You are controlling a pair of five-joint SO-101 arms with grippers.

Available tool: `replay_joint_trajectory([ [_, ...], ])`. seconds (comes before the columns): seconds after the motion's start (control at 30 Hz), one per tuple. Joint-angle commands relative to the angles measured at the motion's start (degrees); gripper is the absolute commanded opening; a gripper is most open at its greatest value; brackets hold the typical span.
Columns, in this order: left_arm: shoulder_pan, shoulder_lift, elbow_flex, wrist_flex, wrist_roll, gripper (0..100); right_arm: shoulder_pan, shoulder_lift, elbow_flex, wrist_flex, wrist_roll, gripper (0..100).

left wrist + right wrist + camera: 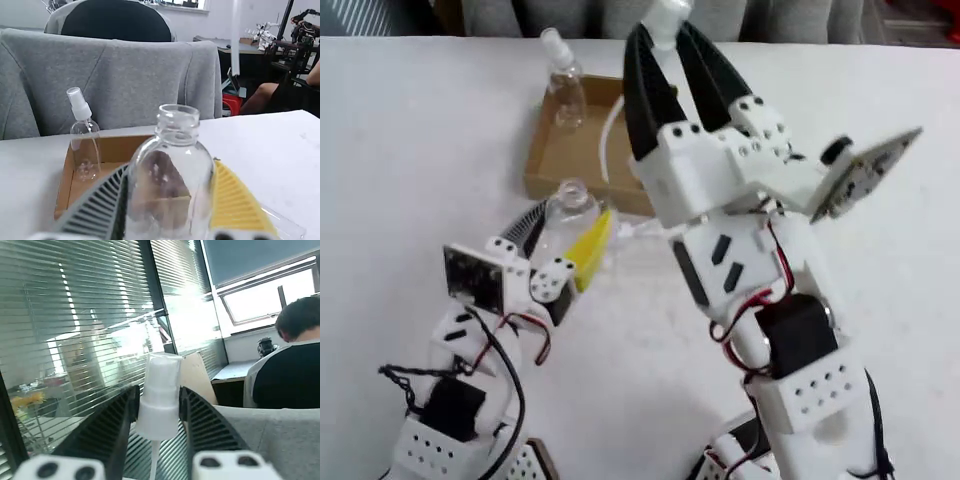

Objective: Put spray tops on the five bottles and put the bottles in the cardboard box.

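Overhead first, high view: left gripper (570,215) sits toward the near-left of the table (420,120), clenched on an uncapped clear bottle (570,198), with the yellow finger (592,248) on one flank and the grey ribbed finger (525,225) on the other. That bottle is upright, just beside the near wall of the cardboard box (550,150); whether its base touches the table cannot be told. One capped bottle (563,90) stands inside the box at a far corner. Right gripper (664,32) is high over the box's far side, its black fingers (642,90) grasping a white spray top (666,15). A thin dip tube (608,140) hangs from the top down over the box. Left wrist view: the uncapped bottle is held between the grey ribbed and yellow fingers, mouth open and upright. Beyond it lies the box with the capped bottle standing against a wall. The dip tube's lower end hangs in the air, apart from the open mouth. Grey cloth (130,85) is draped over a chair behind the table. Right wrist view: the spray top is pinched at its collar between the two black fingers, nozzle end up, with the dip tube running down from it. Window blinds (75,315) lie behind.
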Motion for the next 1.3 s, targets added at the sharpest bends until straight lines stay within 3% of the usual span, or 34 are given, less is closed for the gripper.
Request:
replay_joint_trajectory([
  [0.0,0.9,-3.9,1.4,-2.1,1.0,3,-2.9,3.5,-7.3,2.5,-0.4,8.3],
  [0.37,0.9,-3.9,1.8,-2.1,1.0,3,-5.0,2.9,-1.4,2.5,-0.4,8.3],
  [0.6,0.8,-4.1,1.8,-1.9,1.0,3,-5.0,2.9,3.9,-3.8,-0.4,8.3],
  [1.27,0.8,-4.1,1.8,-1.9,1.0,3,-5.0,2.9,3.1,-5.1,-0.3,8.3],
])
